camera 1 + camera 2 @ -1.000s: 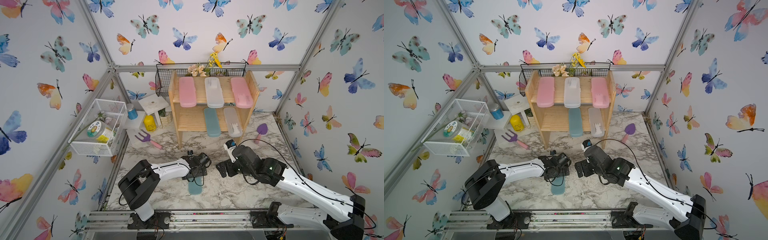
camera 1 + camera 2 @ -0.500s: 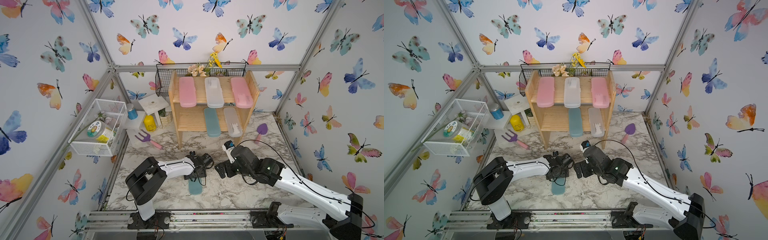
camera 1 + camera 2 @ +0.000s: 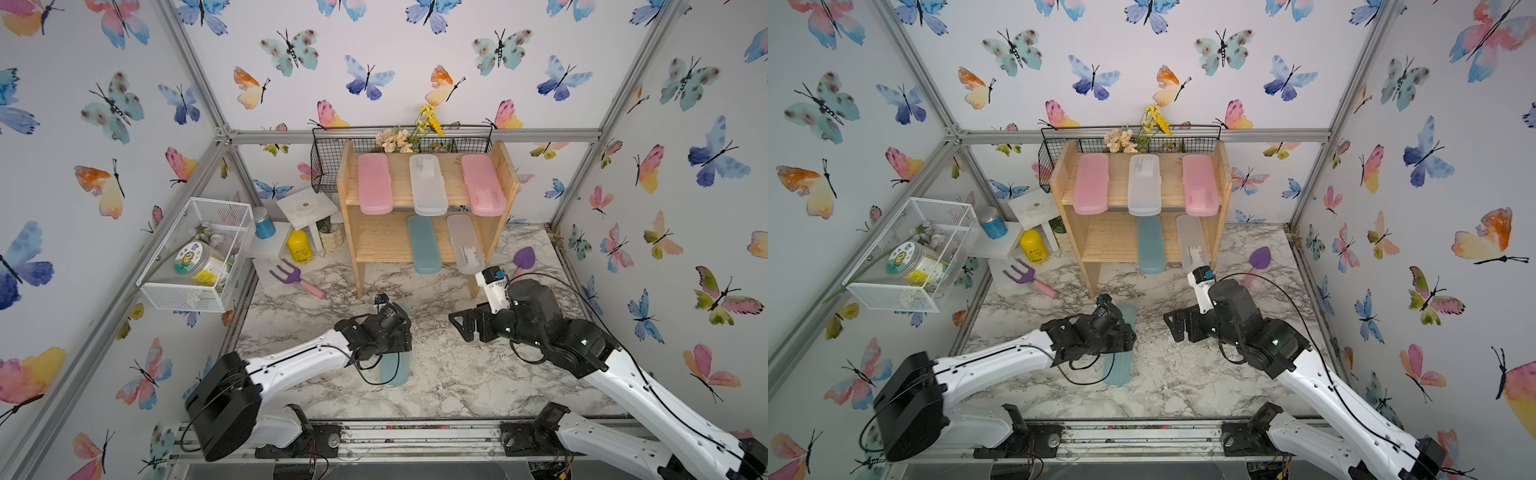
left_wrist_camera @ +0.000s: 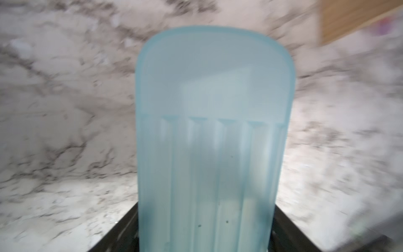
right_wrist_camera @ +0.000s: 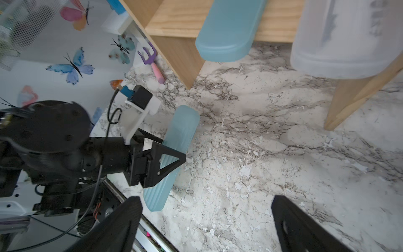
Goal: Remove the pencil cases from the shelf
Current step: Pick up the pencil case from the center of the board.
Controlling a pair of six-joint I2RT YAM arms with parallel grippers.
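- Pencil cases (image 3: 428, 185): five lie on the wooden shelf (image 3: 509, 178) at the back, and one is off it, held by the left hand out front, where the marble surface (image 3: 457, 382) is.
- Left hand (image 5: 172, 150): reaches in low over the surface in front of the shelf. Its fingers (image 5: 174, 157) sit against the two long edges of the loose teal case (image 3: 395, 370), gripping it across its narrow width near the middle. I cannot tell whether the case is fully resting on the marble.
- Shelf, top tier, left to right: left pink case (image 3: 375, 183), upper white case (image 3: 428, 185), right pink case (image 3: 483, 185). They lie side by side and apart, their front ends poking over the edge.
- Shelf, lower tier: lower teal case (image 3: 424, 245), then lower white case (image 3: 465, 243). Both overhang the front edge. The left part of this tier is bare.
- Right hand (image 3: 461, 328): empty, fingers spread wide, hovering over the surface near the shelf's right front leg and below the lower white case.
- Handling, as a judgement: these look like light, stiff, thin-walled plastic boxes with a smooth, probably slippery skin. The overhanging front end is likely the easiest place to pinch, across the narrow width and firmly enough that the case does not slide.
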